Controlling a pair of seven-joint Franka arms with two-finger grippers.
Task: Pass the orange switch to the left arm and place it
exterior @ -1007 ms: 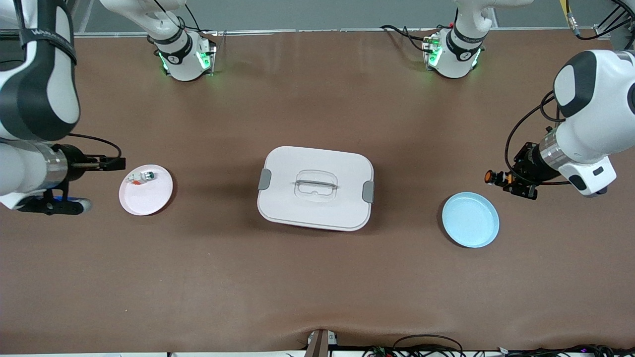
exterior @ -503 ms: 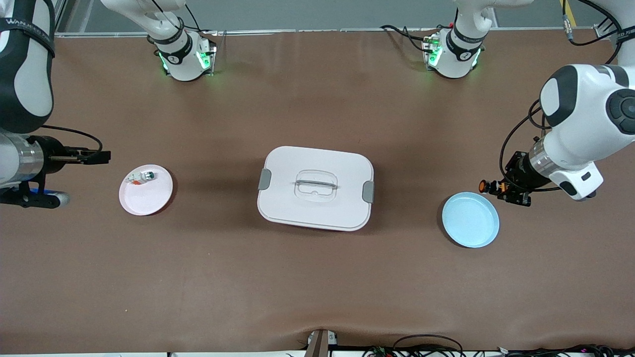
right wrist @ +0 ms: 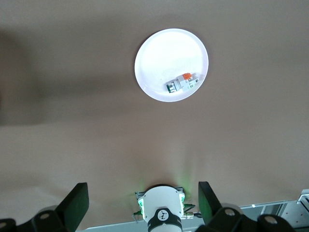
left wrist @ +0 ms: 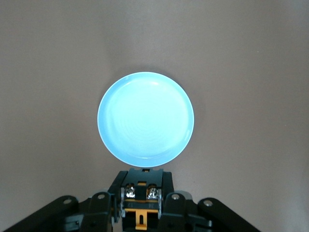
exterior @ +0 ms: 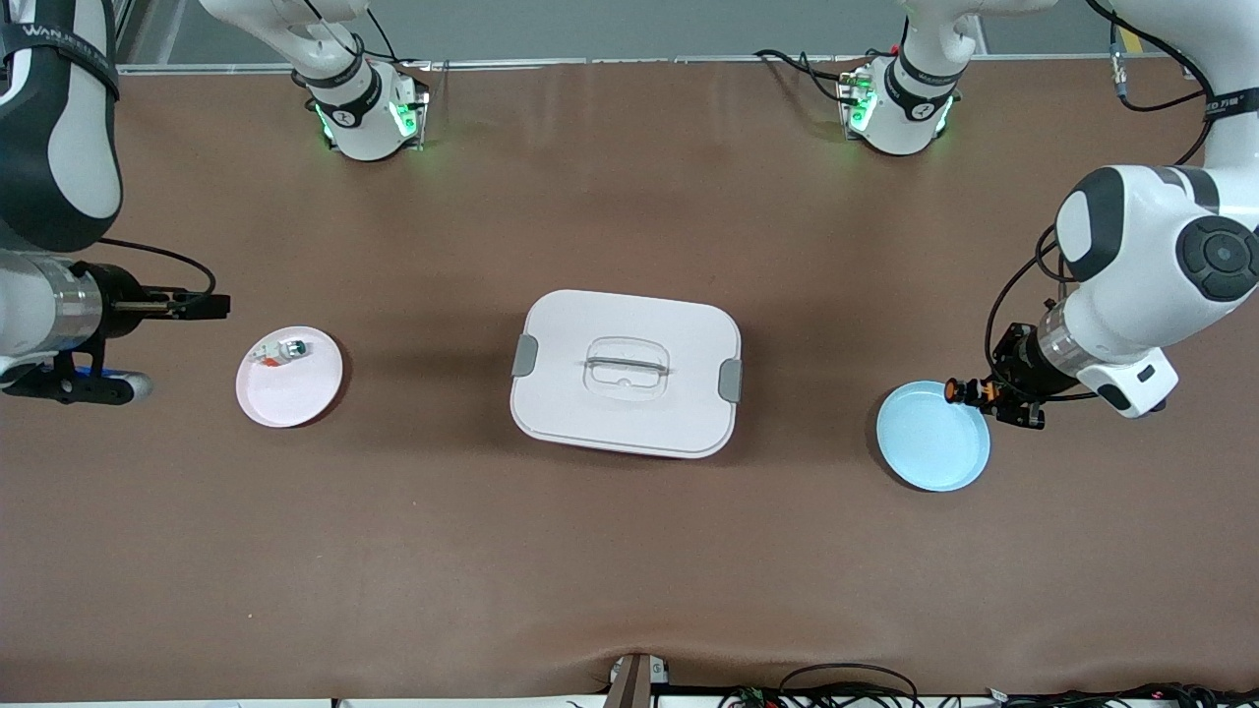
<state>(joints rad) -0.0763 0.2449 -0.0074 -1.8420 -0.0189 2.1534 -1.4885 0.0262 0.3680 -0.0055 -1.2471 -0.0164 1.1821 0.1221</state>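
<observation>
The orange switch point(exterior: 956, 391), a tiny black part with an orange band, sits in my left gripper point(exterior: 976, 394), which is shut on it. It hangs over the rim of the blue plate point(exterior: 929, 442) on the side toward the left arm's end of the table. In the left wrist view the switch point(left wrist: 142, 199) is clamped between the jaws of the left gripper point(left wrist: 142, 212), with the blue plate point(left wrist: 145, 116) below. My right gripper point(exterior: 214, 305) stands open and holds nothing, over bare table beside the pink plate point(exterior: 295, 393). The white box point(exterior: 626, 372) rests mid-table between the two plates.
A small white-and-green part with an orange tip point(exterior: 283, 351) lies on the pink plate; the right wrist view shows this part point(right wrist: 182, 82) on the plate point(right wrist: 157, 55). Both arm bases stand along the table's edge farthest from the front camera.
The left gripper carried the switch down from beside the blue plate to over its rim. The right gripper drew back from the pink plate toward its end of the table.
</observation>
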